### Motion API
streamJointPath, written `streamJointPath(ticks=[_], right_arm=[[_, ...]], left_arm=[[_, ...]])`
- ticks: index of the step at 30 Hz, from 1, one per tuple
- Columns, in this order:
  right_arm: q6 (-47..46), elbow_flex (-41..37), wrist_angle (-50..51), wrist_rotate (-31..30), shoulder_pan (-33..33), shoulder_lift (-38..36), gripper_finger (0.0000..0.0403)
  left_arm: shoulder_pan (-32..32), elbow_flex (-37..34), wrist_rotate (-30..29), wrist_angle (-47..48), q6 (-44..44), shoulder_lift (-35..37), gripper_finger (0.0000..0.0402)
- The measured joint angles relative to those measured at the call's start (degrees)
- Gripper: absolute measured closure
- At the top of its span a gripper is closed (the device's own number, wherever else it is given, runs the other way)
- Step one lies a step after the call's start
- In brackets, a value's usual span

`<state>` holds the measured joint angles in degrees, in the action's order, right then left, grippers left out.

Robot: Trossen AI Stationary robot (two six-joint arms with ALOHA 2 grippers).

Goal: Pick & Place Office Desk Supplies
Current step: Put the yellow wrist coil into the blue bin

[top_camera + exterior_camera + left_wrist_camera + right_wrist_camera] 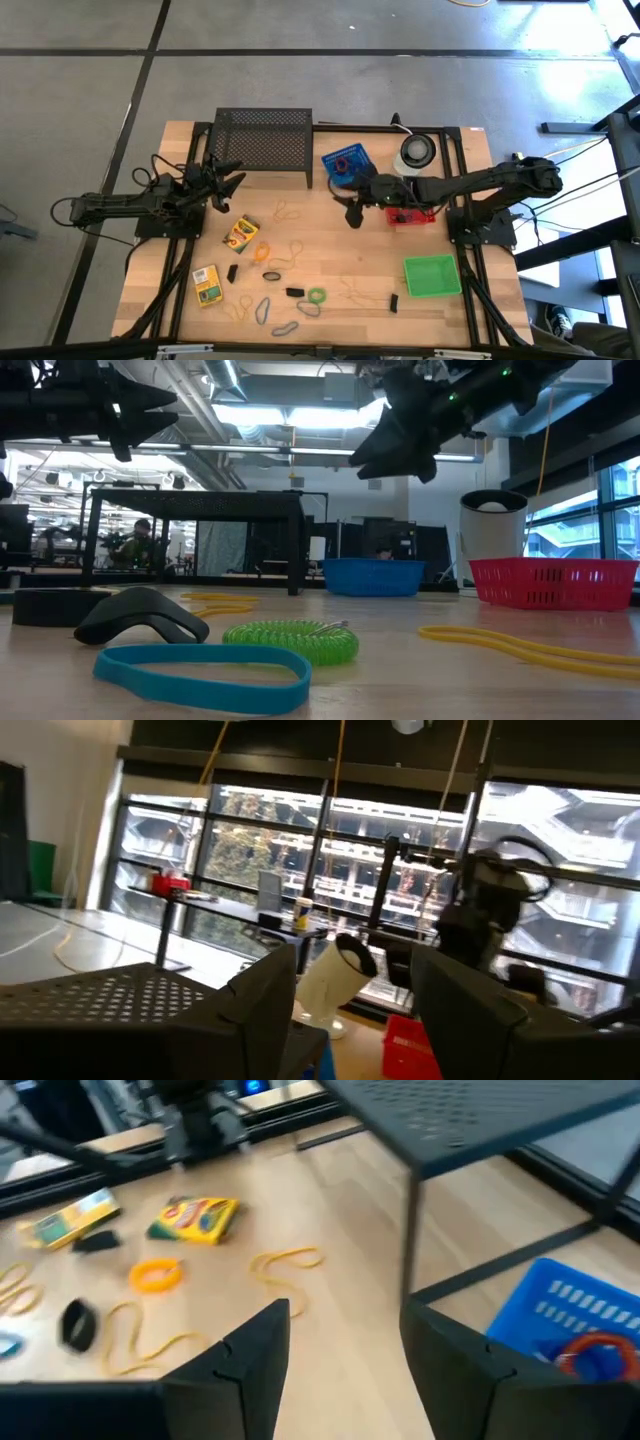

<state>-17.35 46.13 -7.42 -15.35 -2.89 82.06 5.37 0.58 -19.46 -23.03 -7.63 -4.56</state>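
Two crayon boxes lie flat on the left half of the counter (340,250); the upper crayon box (241,233) has its long axis tilted diagonally, one end toward the black mesh rack (263,145); the lower crayon box (207,285) lies with its long axis nearly front-to-back; rubber bands (288,211) and black clips (294,293) are scattered between and to their right; the right pincer (352,214) hangs above bare wood beside the blue basket (346,163), fingers apart, holding nothing; the left pincer (229,180) waits by the rack, fingers apart.
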Motion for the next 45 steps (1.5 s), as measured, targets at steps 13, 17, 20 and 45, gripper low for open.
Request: streamJointPath(ticks=[13, 17, 20, 45], right_arm=[[3.9, 0.0, 0.0, -0.2, -2.6, 0.0, 0.0213], [3.9, 0.0, 0.0, -0.2, -2.7, 0.0, 0.0213], [3.0, 0.0, 0.6, -0.2, -2.6, 0.0, 0.0213], [2.1, 0.0, 1.7, -0.2, -2.6, 0.0, 0.0213]], left_arm=[[-7.9, 1.8, 1.2, 0.1, -2.9, -13.7, 0.0208], [-12.1, 4.6, 1.1, 0.9, -5.2, -23.0, 0.0208], [-15.5, 7.6, 0.2, 2.4, -5.8, -30.3, 0.0207], [-32.0, 35.5, 8.3, 51.1, -32.2, -75.0, 0.0207]])
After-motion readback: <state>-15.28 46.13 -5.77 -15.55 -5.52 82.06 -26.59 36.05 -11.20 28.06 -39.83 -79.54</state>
